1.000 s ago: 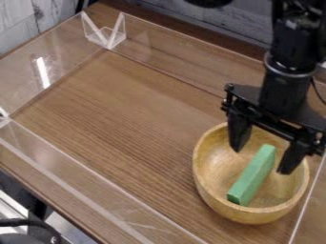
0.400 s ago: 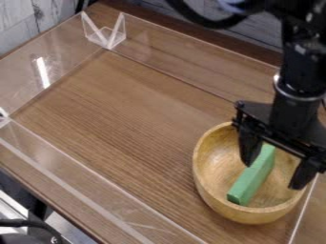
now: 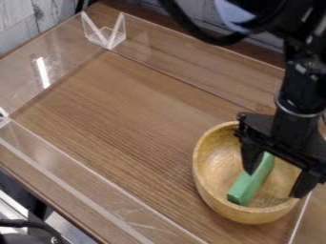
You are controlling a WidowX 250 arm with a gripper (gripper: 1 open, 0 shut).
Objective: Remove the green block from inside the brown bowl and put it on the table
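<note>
The black robot gripper (image 3: 279, 165) hangs straight down over the round, shallow, light tan wooden bowl (image 3: 214, 183), which sits at the near right of the brown wood-grain bench (image 3: 140, 114). Inside the bowl lies the small bright green rectangular block (image 3: 251, 179), propped at a slant with its lower end on the bowl floor and its upper end hidden behind the gripper.

Here is where it could slip. The block leans on the curved inside of the bowl, so if one finger meets it before the other, it may skid down the slope or twist out of line instead of being caught. The right finger stands close to the far right rim; a touch there could nudge or tip the whole bowl, and the bowl sits near the clear acrylic wall (image 3: 76, 205) at the bench edge. A descent too deep would drive the tips into the wood.

Now the fingers (image 3: 247, 152): they stand spread wide, about as far apart as they go, one to the left of the block's upper end and one to its right. They straddle it and hold nothing. Whether either tip already touches the block or the bowl, this view does not let me say.
</note>
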